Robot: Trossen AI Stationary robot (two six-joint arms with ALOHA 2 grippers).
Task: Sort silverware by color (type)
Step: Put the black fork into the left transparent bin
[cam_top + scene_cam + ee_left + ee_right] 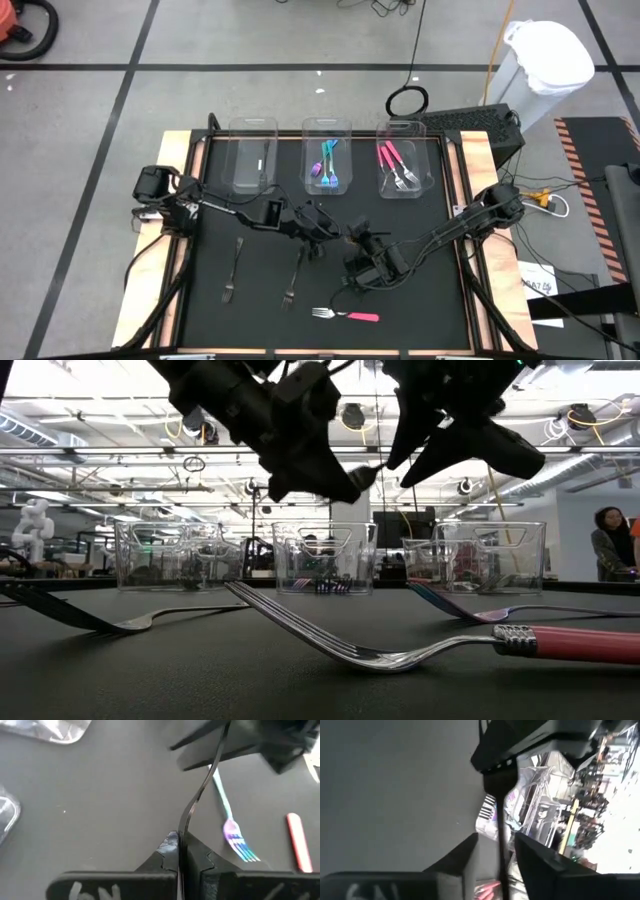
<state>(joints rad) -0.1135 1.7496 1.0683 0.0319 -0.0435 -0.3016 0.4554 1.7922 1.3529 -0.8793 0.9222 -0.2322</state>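
Left gripper (pixel 178 851) at mat centre, fingers pinching dark fork (pixel 200 795) by one end; fork's long axis runs straight on toward right gripper (pixel 496 851). Right gripper's fingers spread either side of same fork, not closed. Only wrist views show this; high view hides fork under both grippers (pixel 340 240). Low view: both raised above mat. Teal fork (pixel 232 825) lies below on mat. Pink fork (pixel 346 316) lower centre, lengthwise left-right, near front mat edge. Two dark forks (pixel 232 270) lower left, near-vertical.
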